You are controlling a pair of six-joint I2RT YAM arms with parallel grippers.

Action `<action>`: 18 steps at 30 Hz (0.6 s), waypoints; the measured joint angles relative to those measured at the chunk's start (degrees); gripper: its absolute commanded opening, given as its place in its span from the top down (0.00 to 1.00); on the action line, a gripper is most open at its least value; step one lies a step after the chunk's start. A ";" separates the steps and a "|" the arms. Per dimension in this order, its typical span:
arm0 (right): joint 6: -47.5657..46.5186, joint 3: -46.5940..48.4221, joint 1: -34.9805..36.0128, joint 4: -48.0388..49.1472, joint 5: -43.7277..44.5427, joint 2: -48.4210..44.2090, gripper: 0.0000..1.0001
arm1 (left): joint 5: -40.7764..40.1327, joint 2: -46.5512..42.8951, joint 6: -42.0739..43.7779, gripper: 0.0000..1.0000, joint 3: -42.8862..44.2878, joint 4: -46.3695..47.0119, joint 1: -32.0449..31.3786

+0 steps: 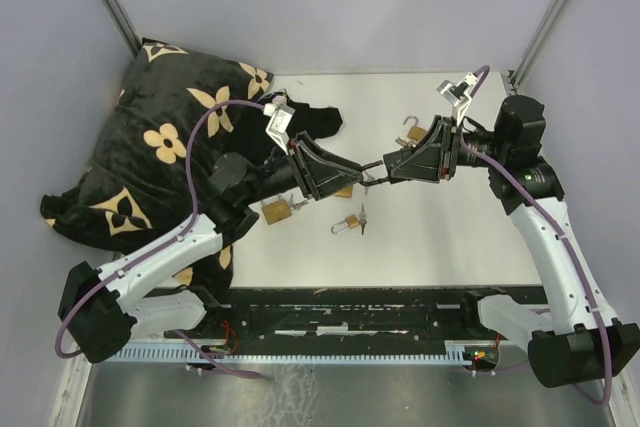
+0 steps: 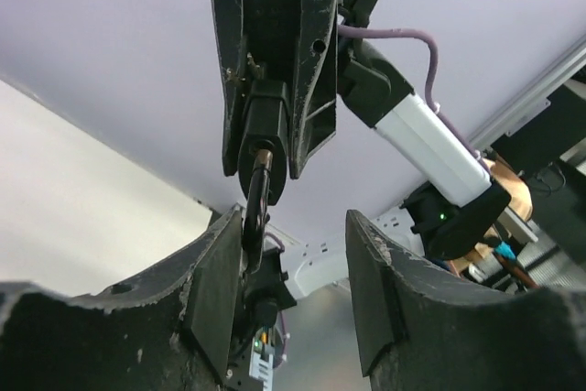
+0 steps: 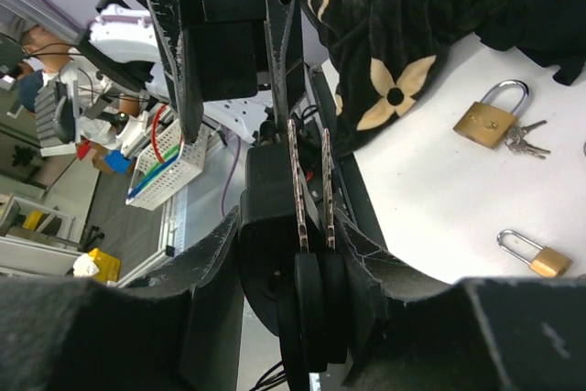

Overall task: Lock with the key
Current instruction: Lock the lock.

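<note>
Above the middle of the white table [image 1: 450, 237], the right gripper [image 3: 307, 254] pinches a black padlock with a long shackle. The left gripper [image 2: 293, 226] is open and empty. Next, I think the left gripper must close on the black padlock's shackle.

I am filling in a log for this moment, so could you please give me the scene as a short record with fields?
left gripper: open, facing the right gripper, gripping nothing
right gripper: shut on a black padlock, shackle pointing at the left gripper
padlocks on table: brass padlock with keys; small padlock, shackle closed; third padlock beside the right arm
other: black flowered cushion on the left side
</note>
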 measured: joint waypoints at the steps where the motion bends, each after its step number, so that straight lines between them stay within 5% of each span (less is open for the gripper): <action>1: 1.55 0.00 0.15 1.14 0.02 -0.04 0.98 | -0.85 -0.63 -0.20 0.44 -0.55 0.59 -0.07; 9: 14.93 0.00 0.44 14.27 0.09 -1.03 0.98 | -6.38 -1.29 -2.10 0.46 -3.93 4.15 -1.79; 18: 19.10 -0.70 0.52 19.45 0.15 -1.33 0.98 | -12.04 -1.27 -2.19 0.48 -3.93 6.45 -4.31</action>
